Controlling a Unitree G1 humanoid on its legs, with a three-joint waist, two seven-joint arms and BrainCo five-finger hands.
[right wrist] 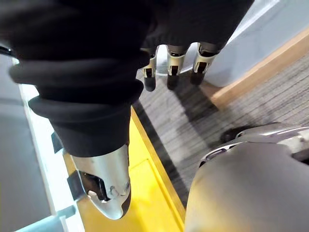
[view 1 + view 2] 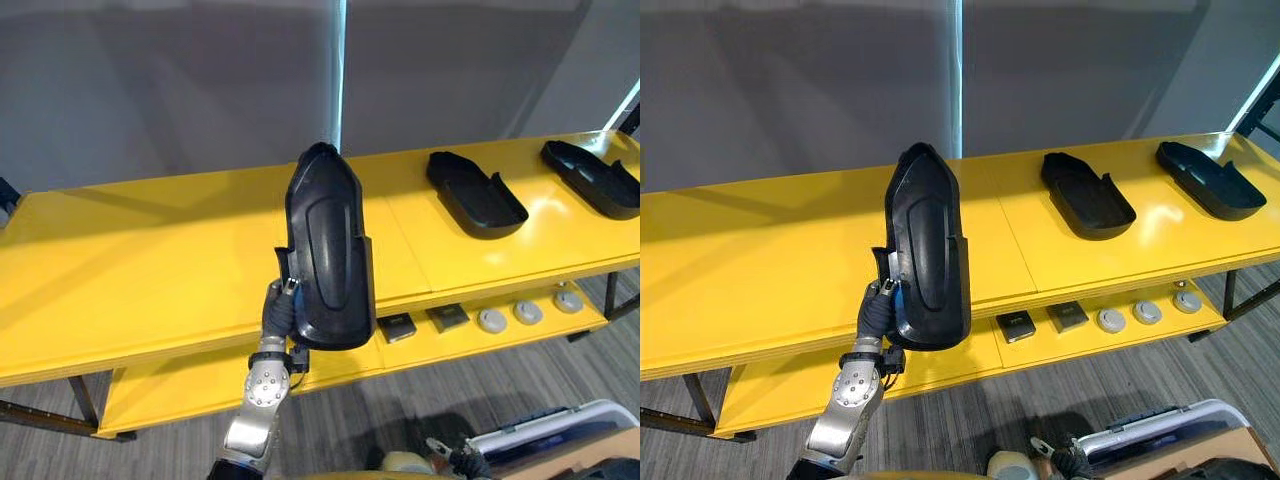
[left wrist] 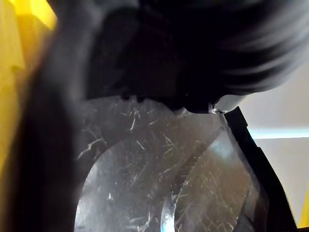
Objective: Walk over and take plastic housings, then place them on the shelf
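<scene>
My left hand [image 2: 279,307] is shut on the lower edge of a long black plastic housing [image 2: 325,250], holding it upright with its tip pointing away, over the front edge of the yellow shelf top [image 2: 130,270]. Up close, the left wrist view shows the housing's scratched glossy shell [image 3: 159,174]. Two more black housings [image 2: 475,192] [image 2: 592,175] lie open side up on the right part of the shelf top. My right hand [image 1: 169,60] hangs over grey carpet with its fingers relaxed and nothing in them.
On the lower yellow shelf [image 2: 200,385] lie two small black square parts [image 2: 397,327] [image 2: 447,318] and three grey round discs [image 2: 527,312]. A pale bin [image 2: 560,430] stands on the floor at the lower right. A grey wall rises behind the shelf.
</scene>
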